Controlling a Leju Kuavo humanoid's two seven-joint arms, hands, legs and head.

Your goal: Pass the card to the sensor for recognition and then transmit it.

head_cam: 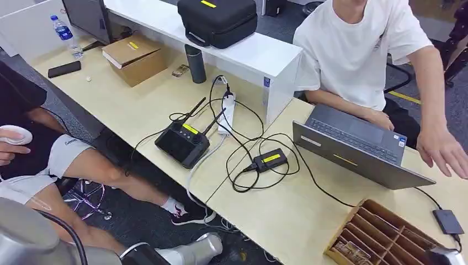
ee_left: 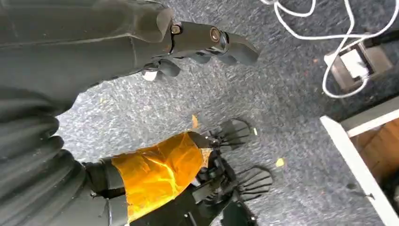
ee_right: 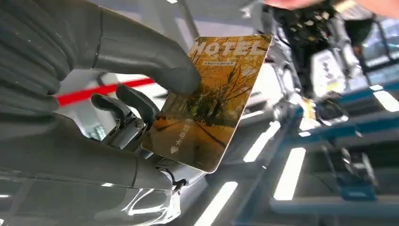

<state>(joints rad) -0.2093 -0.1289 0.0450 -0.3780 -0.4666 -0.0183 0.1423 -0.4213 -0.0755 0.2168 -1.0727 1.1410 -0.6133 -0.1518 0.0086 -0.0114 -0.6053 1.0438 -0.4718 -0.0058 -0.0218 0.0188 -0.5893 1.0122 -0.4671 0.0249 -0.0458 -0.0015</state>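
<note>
In the right wrist view my right hand pinches a card between thumb and fingers; it is an autumn-coloured card printed HOTEL, held up in the air. A small flat black sensor pad lies on the desk's right edge, wired to the laptop. Beside it stands a wooden slotted card box. A person's hand reaches out over the desk to the right of the laptop. My left hand hangs over grey carpet, fingers apart and holding nothing.
A person in a white shirt sits behind the laptop. A black controller with antennas, a small black box with a yellow label, a power strip and looping cables cover the desk's middle. Another seated person is at the left.
</note>
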